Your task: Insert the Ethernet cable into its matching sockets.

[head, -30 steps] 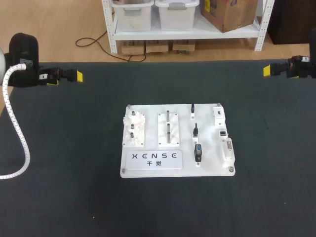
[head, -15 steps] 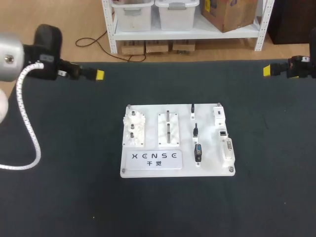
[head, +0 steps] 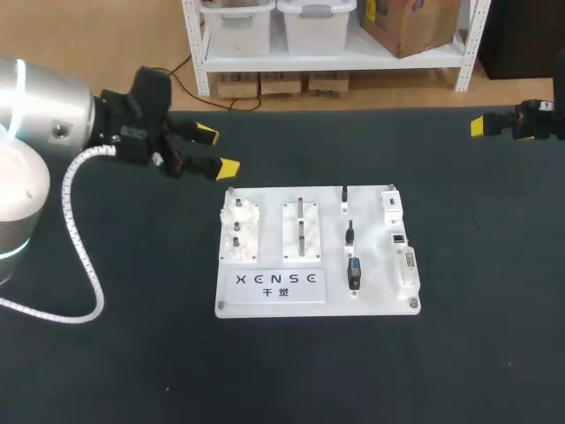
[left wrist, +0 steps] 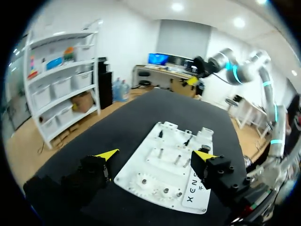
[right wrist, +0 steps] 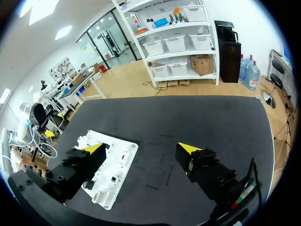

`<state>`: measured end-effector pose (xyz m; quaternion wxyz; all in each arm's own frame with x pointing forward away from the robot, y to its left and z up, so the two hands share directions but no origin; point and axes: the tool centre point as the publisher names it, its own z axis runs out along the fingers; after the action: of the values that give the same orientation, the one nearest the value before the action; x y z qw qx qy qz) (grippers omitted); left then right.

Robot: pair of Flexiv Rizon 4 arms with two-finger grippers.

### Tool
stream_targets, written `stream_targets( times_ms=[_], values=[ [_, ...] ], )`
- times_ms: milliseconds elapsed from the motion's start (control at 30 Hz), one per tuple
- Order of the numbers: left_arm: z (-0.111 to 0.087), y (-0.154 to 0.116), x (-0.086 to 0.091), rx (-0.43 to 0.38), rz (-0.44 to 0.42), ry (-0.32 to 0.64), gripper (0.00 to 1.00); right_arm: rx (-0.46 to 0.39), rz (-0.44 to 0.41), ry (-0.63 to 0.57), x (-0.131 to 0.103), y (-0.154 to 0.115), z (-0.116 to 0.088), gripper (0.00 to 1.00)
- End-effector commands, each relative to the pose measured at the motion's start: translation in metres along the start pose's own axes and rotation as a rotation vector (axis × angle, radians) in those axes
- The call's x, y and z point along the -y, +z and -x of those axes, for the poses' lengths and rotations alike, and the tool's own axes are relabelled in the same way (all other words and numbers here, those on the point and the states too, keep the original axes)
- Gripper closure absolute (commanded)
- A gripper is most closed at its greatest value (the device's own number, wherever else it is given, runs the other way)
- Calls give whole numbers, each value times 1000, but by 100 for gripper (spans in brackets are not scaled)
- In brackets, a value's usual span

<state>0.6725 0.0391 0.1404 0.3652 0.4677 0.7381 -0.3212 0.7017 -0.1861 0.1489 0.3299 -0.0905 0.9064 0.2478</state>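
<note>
A white practice board [head: 375, 296] lies mid-table. Down its middle runs a column of black plugs [head: 354, 272], and white socket blocks [head: 399, 238] line its right edge. I cannot tell which piece is the Ethernet one. My left gripper [head: 217, 150] hovers open and empty just off the board's far left corner. In the left wrist view the left gripper [left wrist: 155, 155] frames the board [left wrist: 164, 141] between its spread fingers. My right gripper [head: 478, 126] stays at the table's far right edge. In its own view the right gripper [right wrist: 141, 147] is open and empty, with the board [right wrist: 115, 157] well ahead beside one finger.
Dark cloth [head: 132, 336] covers the table on every side of the board. On the board's left part are a white gear block [head: 238, 228] and a plate with metal pegs [head: 301, 231]. A lettered label [head: 276, 284] sits at its front.
My left arm has swung in from the table's far left corner towards the board, and its gripper has turned. The right arm and the board have not moved.
</note>
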Motion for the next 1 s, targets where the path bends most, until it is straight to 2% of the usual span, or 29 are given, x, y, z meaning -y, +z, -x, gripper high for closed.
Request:
stream_targets(
  times_ms=[33,300,433,633,767,1000],
  values=[
    [-6,7,5,100,-428,438,0,0,-2,0,-1,-1,0,0],
    [-15,23,29,-10,-351,454,0,0,-2,0,-1,-1,0,0],
    [-24,32,37,-74,-306,434,0,0,-2,0,-1,-1,0,0],
    [-34,42,45,-120,-256,387,0,0,-2,0,-1,-1,0,0],
    [-39,47,49,-134,-216,346,0,0,-2,0,-1,-1,0,0],
    [-51,55,57,-121,-214,307,0,0,-2,0,-1,-1,0,0]
  ],
)
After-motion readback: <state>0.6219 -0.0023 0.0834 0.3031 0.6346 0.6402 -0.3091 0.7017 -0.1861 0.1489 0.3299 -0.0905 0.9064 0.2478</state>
